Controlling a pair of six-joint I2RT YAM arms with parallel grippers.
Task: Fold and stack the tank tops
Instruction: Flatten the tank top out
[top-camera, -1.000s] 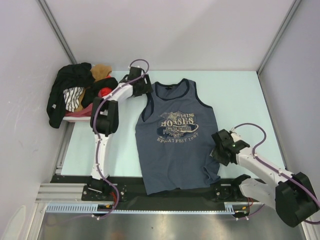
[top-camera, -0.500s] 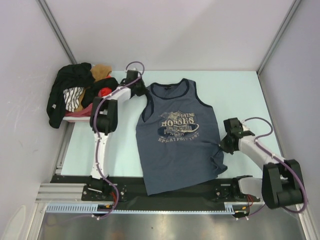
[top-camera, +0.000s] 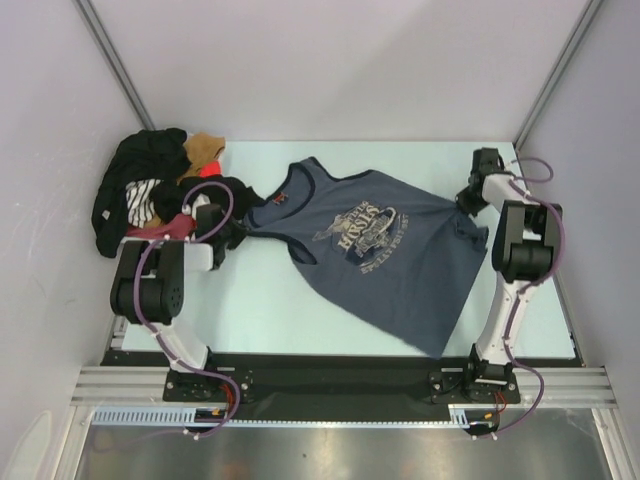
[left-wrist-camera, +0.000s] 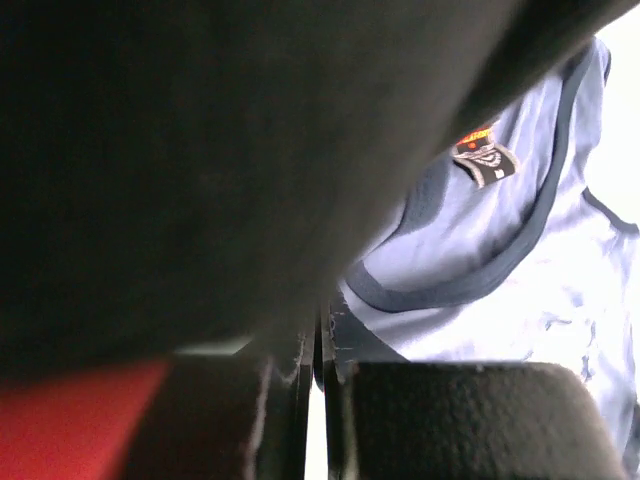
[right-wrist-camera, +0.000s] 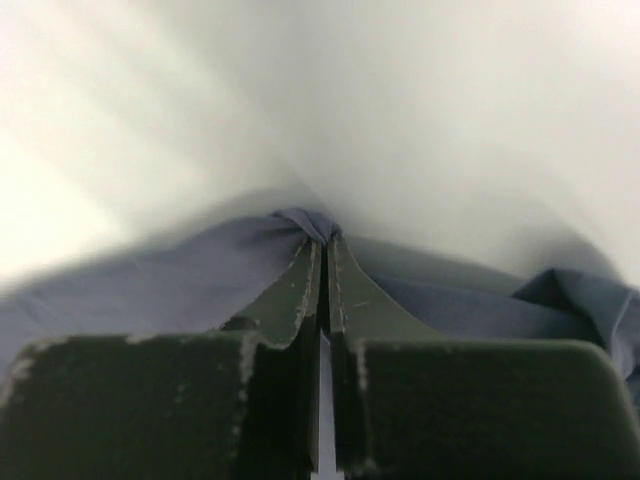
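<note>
The left end effector (top-camera: 240, 228) is clenched on a shoulder strap of the slate blue-grey tank top (top-camera: 390, 255). In its wrist view the two fingers (left-wrist-camera: 280, 400) press flat together, with the dark strap edging pinched at their tips. A black garment (top-camera: 215, 195) droops over the wrist there and fills most of that close view, with a patch of red showing under it. Across the bench (top-camera: 280, 310), the right end effector (top-camera: 468, 207) is also clenched, grasping a bunched bit of the same top's edge. From its own camera the grey-blue cloth gathers into a small peak right where the fingers (right-wrist-camera: 290, 310) meet.

Between the two grips the tank top lies slantwise across the pale bench, neck toward the left and hem toward the right. One bottom corner reaches down toward the near edge. Its pale chest graphic (top-camera: 365, 230) faces up, tilted with the cloth.

In the far left corner, just beside the left end effector, sits a pile of clothes (top-camera: 140, 190): black pieces, something striped, a tan scrap and a bit of red.
</note>
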